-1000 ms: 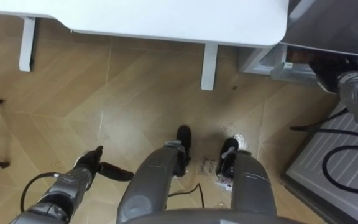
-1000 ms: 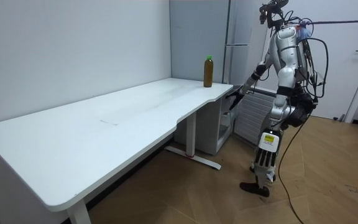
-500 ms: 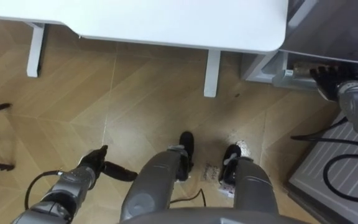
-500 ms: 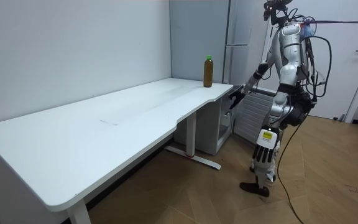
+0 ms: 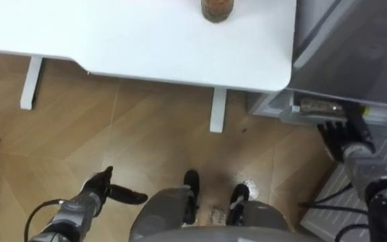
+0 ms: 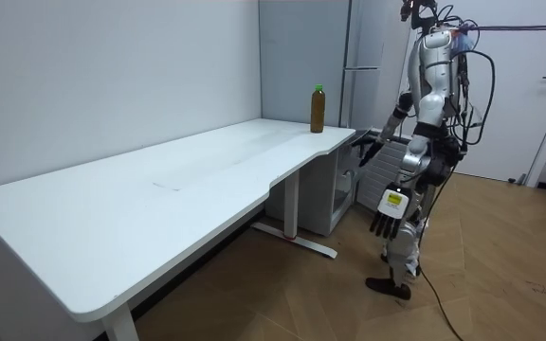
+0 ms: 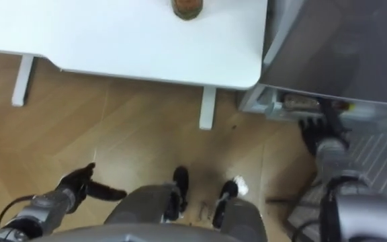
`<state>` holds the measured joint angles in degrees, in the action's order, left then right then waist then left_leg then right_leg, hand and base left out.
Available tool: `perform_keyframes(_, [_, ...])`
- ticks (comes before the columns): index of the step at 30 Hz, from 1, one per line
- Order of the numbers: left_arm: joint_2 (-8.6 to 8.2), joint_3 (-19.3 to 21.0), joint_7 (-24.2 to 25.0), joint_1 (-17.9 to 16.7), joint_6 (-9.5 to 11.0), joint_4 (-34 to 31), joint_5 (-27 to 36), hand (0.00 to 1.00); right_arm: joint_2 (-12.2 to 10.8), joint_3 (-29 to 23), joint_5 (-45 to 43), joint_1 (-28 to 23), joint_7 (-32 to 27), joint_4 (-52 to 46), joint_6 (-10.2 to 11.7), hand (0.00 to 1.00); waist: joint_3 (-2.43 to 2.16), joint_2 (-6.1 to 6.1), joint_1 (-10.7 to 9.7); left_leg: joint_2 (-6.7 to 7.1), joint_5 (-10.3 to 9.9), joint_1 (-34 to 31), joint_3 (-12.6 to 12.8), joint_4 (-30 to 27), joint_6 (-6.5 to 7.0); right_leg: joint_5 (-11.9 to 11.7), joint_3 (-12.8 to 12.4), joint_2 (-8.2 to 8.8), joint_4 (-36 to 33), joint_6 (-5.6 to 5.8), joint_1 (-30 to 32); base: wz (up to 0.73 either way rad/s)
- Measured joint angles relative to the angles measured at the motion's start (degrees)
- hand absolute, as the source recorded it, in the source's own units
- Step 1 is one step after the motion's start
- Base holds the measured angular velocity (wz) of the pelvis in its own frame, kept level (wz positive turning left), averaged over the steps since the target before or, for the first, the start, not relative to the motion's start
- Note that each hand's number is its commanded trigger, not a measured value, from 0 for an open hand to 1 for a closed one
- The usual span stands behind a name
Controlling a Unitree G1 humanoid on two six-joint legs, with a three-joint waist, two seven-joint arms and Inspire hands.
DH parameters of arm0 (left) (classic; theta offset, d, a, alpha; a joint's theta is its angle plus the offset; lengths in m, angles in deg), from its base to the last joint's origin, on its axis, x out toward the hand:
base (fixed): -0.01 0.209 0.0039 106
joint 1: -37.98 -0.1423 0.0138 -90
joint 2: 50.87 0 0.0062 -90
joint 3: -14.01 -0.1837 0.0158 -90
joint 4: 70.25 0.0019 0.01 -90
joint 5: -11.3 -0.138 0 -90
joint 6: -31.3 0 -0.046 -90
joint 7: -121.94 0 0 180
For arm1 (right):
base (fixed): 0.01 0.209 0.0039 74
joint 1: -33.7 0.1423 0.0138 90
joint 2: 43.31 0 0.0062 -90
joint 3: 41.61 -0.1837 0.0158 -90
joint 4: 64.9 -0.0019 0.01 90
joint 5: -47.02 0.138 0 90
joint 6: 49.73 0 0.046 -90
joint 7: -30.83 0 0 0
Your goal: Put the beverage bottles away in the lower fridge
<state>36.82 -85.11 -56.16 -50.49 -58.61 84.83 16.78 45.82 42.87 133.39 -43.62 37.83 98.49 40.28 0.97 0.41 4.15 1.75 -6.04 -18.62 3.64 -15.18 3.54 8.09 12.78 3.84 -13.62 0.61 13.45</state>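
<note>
I see the drink bottle standing on the desk near its right end, close to the fridge. The left robot hand hangs low over the floor, fingers relaxed and empty. The right robot hand is stretched out at the fridge's lower front, fingers straight, holding nothing.

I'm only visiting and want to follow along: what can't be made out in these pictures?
Bottle: the eye views' top edge cuts it off; its label is too small in the room view.
Lower fridge: only a narrow strip of its opening shows in the eye views; a bottle lies there, the rest is hidden.
Right hand: whether its fingers touch the lower fridge, seen from above, cannot be told.
</note>
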Motion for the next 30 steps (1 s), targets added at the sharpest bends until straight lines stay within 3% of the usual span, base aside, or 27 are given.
perform_keyframes(4, [-1.27, 0.1, -1.4, -2.7, 1.4, -1.0, 0.3, 0.00, -2.2, 4.4, -3.0, -6.7, 1.0, 0.0, 0.1, 0.00, -0.56, -0.08, -1.0, -0.03, -0.8, 5.4, 0.2, 2.0, -0.37, 0.0, -0.4, -0.44, 2.3, 0.02, -5.3, -0.06])
perform_keyframes(10, [-2.63, 1.2, -2.9, -5.1, 3.0, -1.2, -0.2, 0.00, -4.0, 4.3, -13.8, -12.1, 1.1, 0.3, 0.8, 0.00, -0.98, -0.02, -3.2, -0.14, -1.1, 9.7, 0.8, 3.5, -0.86, 0.4, -1.5, -0.78, 3.5, -0.14, -8.9, -0.10])
perform_keyframes(16, [-3.09, 2.2, -3.8, -6.4, 3.0, -1.5, 0.3, 0.00, -4.3, 6.8, -27.2, -14.7, -0.6, 0.5, 1.3, 0.00, -0.77, -0.67, -4.6, -0.07, -1.4, 13.6, 1.2, 4.8, -1.04, 1.1, -1.8, -0.83, 4.2, 0.03, -12.0, -0.02])
perform_keyframes(21, [-3.18, 2.6, -3.9, -7.3, 3.1, -1.4, 1.2, 0.00, -5.6, 7.2, -31.1, -16.3, 0.0, 0.6, 1.2, 0.00, -0.78, -0.83, -5.4, -0.05, -1.7, 15.7, 1.2, 5.6, -1.23, 1.2, -1.8, -0.95, 5.0, 0.02, -14.2, 0.00])
perform_keyframes(26, [-4.26, 6.5, -3.5, -8.1, 2.9, -1.1, 0.3, 0.00, -5.6, 7.7, -47.9, -17.5, 1.8, 2.8, 0.2, 0.00, -0.62, -1.13, -5.3, -0.11, -2.8, 18.4, 1.3, 5.6, -1.48, 2.2, -2.5, -1.00, 5.0, 0.02, -16.5, -0.04])
perform_keyframes(30, [-4.37, 7.0, -3.5, -8.3, 2.0, -0.9, 0.6, 0.00, -5.5, 8.8, -53.2, -17.2, 1.6, 3.3, -0.4, 0.00, -0.68, -0.88, -5.3, -0.15, -3.1, 18.5, 1.6, 5.6, -1.52, 2.3, -3.0, -1.07, 5.0, -0.01, -16.5, -0.08])
